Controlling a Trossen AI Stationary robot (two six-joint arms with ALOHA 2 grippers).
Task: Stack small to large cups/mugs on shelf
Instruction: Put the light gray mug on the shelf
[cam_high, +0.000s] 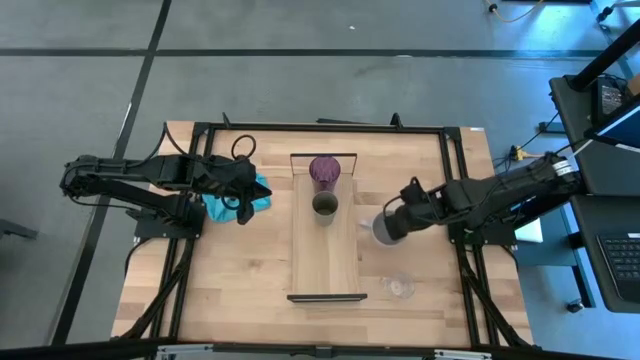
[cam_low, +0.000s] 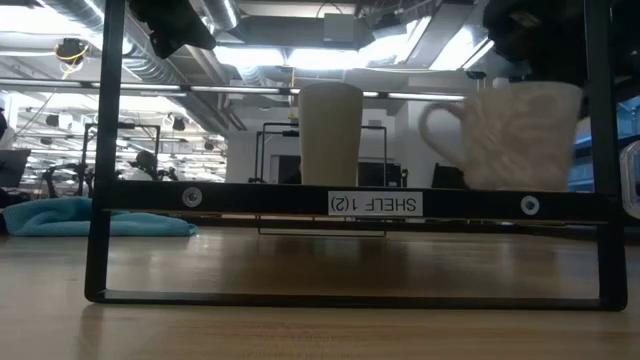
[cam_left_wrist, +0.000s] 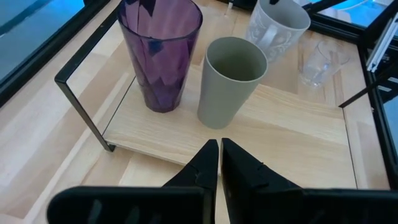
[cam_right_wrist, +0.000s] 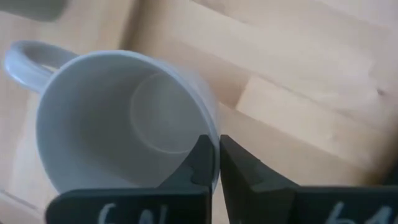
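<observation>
Pinched by its rim in the closed right gripper (cam_right_wrist: 211, 163), the grey mug (cam_right_wrist: 118, 124) hangs beside the shelf (cam_high: 325, 250), where purple tumbler (cam_high: 325, 170) and olive cup (cam_high: 325, 207) stand; the clear glass (cam_high: 400, 286) remains on the table.

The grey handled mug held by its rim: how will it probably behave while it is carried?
The grey handled mug looks rigid and breakable, probably ceramic. The right gripper pinches only one side of its rim, so it may hang tilted or swing. Its smooth glazed wall could slip between the shut fingers.
</observation>
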